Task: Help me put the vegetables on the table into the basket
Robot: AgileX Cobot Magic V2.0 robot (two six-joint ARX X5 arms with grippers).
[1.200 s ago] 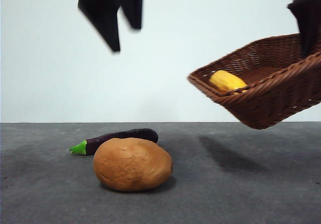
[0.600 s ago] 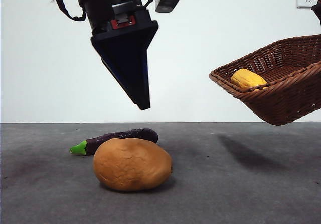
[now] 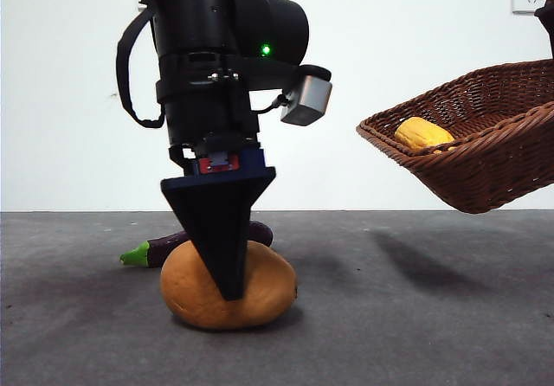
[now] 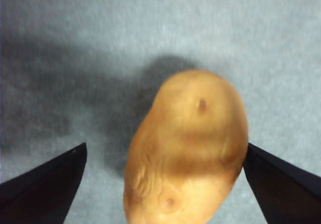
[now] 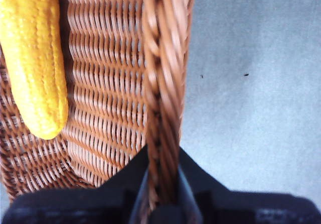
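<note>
The tan-brown potato [image 3: 195, 289] lies on the dark grey table [image 3: 415, 317], with the purple eggplant [image 3: 164, 248] just behind it. My left gripper [image 3: 227, 273] is down over the potato, open, a jaw on each side of it in the left wrist view [image 4: 188, 148]. My right gripper [image 5: 163, 184] is shut on the rim of the wicker basket [image 3: 485, 157] and holds it tilted in the air at the right. The yellow piece [image 3: 422, 133] lies inside the basket, also seen in the right wrist view [image 5: 32, 58].
A plain white wall stands behind the table. Bare table surface lies under the raised basket at the right [image 3: 450, 299].
My left gripper has come down from high above to straddle the potato. The basket has shifted slightly to the right and stays raised.
</note>
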